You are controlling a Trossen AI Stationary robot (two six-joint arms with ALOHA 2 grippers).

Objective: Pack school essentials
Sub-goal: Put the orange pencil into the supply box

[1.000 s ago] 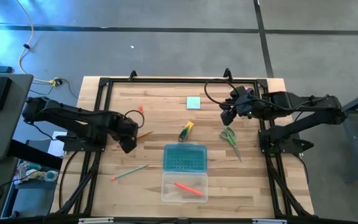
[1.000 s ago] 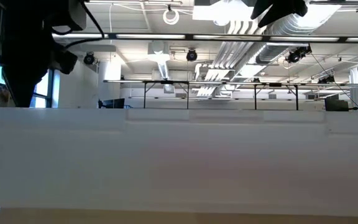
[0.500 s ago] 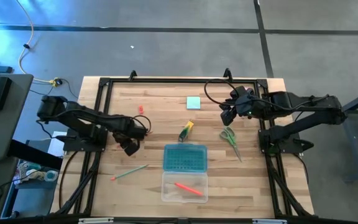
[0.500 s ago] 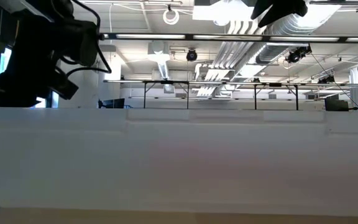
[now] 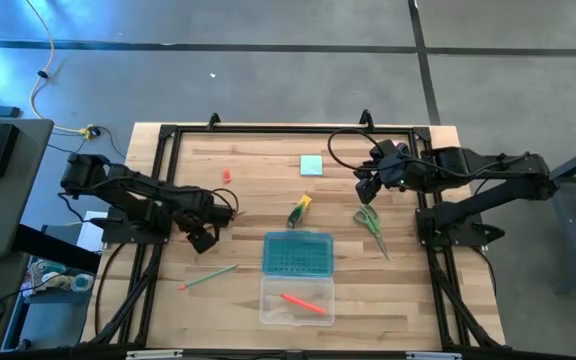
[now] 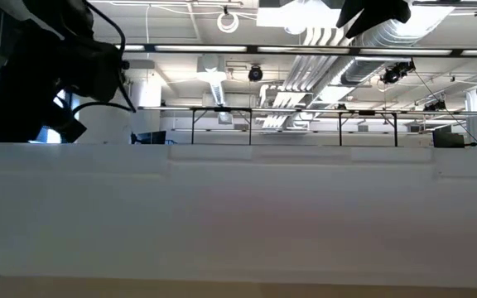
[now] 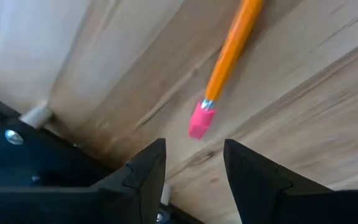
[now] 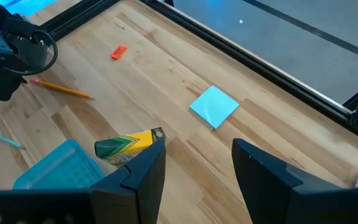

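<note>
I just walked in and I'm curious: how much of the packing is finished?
Done: one orange-red pen lies in the clear box. In hand: the open left gripper hovers at an orange pencil, not gripping it. Left: scissors, blue note pad, crayon box, green pencil, red piece.

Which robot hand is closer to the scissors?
The right. The right gripper hangs just beyond the scissors, near their green handles. The left gripper is far across the table, by the orange pencil.
</note>
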